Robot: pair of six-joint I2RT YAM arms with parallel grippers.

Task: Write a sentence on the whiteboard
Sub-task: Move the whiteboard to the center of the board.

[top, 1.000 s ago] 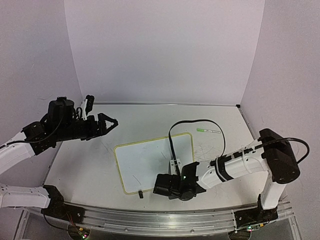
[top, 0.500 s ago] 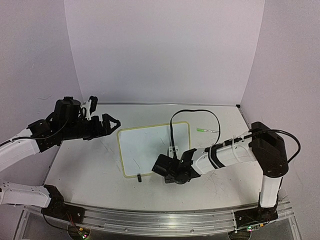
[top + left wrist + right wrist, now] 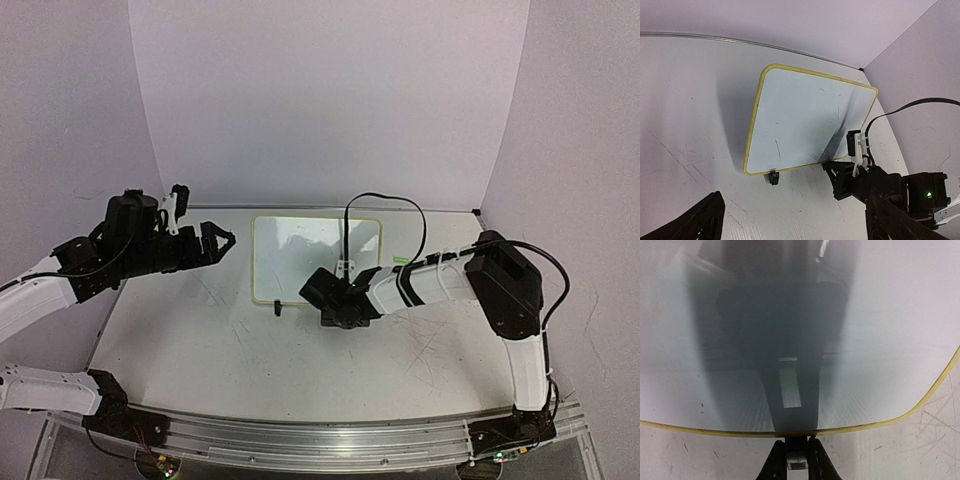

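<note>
Since the earlier frame, the whiteboard (image 3: 300, 255) had travelled from the middle of the table (image 3: 180, 340) to its far side and tipped up. My right tool (image 3: 797, 447) was clamped on a clip foot (image 3: 794, 463) at the board's near long edge. My left tool (image 3: 222, 243) hung open just left of the board, facing its short edge. I saw no writing on it.

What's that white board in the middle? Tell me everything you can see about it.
The whiteboard is a small, glossy white rectangle with rounded corners and a thin yellow rim. Its face carries only a few faint dark marks, no readable writing. It seems tilted up off the table, casting a shadow beside it. One black clip foot shows on its near edge; the right gripper pinches that same edge.
</note>
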